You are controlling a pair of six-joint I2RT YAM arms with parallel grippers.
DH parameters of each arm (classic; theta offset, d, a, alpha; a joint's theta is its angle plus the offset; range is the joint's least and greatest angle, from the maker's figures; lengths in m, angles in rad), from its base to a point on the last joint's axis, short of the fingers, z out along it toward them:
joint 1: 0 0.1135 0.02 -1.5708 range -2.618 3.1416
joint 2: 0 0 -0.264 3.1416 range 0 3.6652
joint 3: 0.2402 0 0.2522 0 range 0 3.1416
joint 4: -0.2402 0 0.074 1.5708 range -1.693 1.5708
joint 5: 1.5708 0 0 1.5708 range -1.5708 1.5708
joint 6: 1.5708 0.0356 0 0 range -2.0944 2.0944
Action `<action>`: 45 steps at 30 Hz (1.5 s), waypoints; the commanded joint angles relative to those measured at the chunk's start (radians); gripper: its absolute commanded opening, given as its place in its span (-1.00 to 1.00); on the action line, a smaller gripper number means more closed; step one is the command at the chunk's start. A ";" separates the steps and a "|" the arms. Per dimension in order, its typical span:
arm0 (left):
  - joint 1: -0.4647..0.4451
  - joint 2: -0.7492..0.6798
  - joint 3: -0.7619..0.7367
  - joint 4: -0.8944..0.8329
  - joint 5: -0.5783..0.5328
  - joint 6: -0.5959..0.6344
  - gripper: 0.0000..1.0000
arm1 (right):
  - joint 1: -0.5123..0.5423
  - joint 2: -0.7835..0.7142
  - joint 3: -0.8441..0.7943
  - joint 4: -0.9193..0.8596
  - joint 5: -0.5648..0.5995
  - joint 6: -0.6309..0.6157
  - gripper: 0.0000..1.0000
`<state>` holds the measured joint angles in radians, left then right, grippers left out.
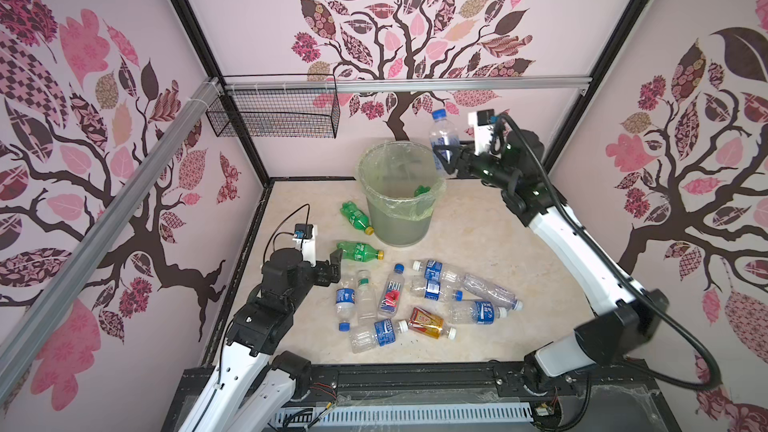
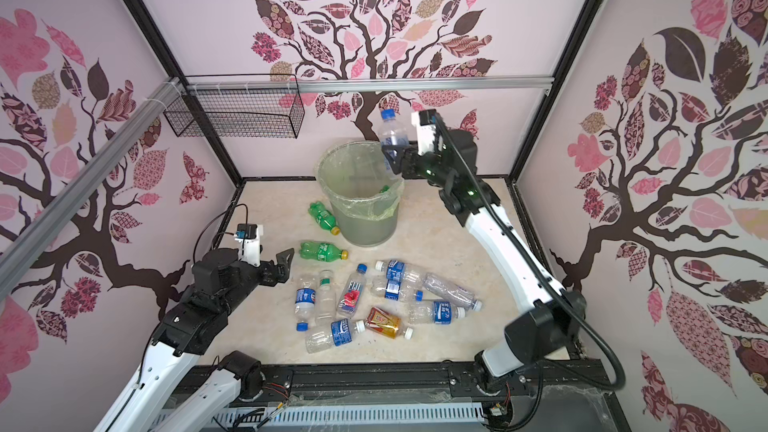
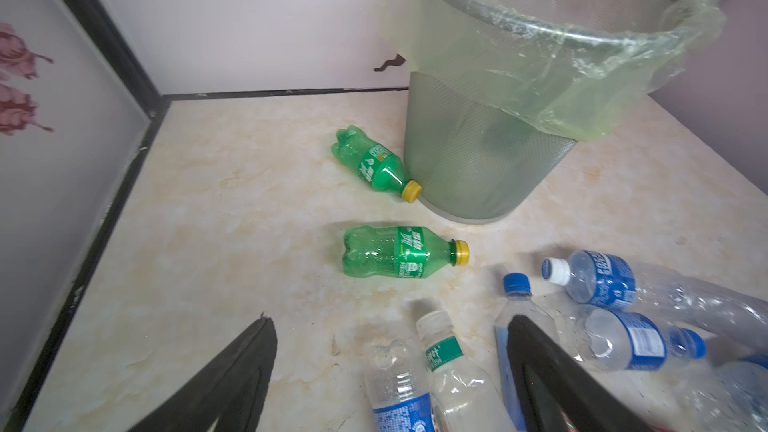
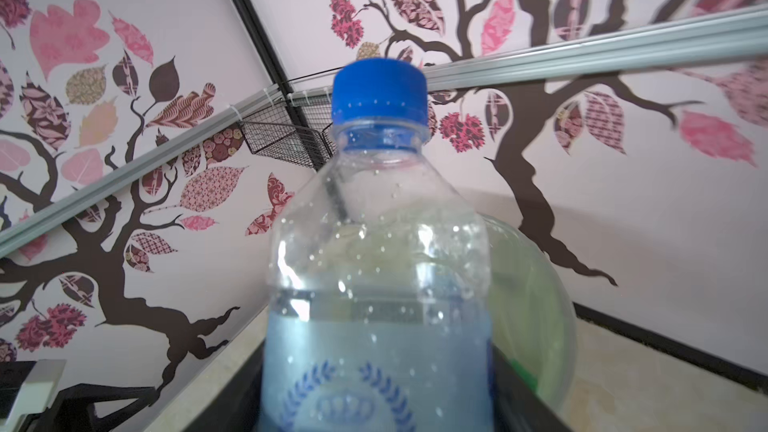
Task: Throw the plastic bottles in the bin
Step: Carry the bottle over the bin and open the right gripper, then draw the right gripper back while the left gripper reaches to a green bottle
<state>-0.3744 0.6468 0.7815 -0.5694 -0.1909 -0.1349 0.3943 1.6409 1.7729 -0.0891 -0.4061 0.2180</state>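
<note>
Your R gripper (image 1: 446, 158) has a clear bottle (image 1: 441, 135) upright between its jaws, bin (image 1: 399, 222) just below; can't tell if clamped. L gripper (image 3: 390, 322) is wide open, empty.

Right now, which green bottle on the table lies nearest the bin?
The back green bottle, whose yellow cap is at the base of the bin; the other green bottle lies apart.

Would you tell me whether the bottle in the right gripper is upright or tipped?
Upright: the bottle stands cap up in the right gripper, by the bin.
</note>
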 commanded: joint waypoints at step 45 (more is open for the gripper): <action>0.034 0.911 0.353 0.029 0.187 0.879 0.73 | -0.042 -0.888 -1.109 -0.134 0.251 0.188 0.77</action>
<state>-0.3450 1.5356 1.0870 -0.5648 -0.0219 0.7010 0.3676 0.7662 0.6662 -0.2131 -0.1745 0.3977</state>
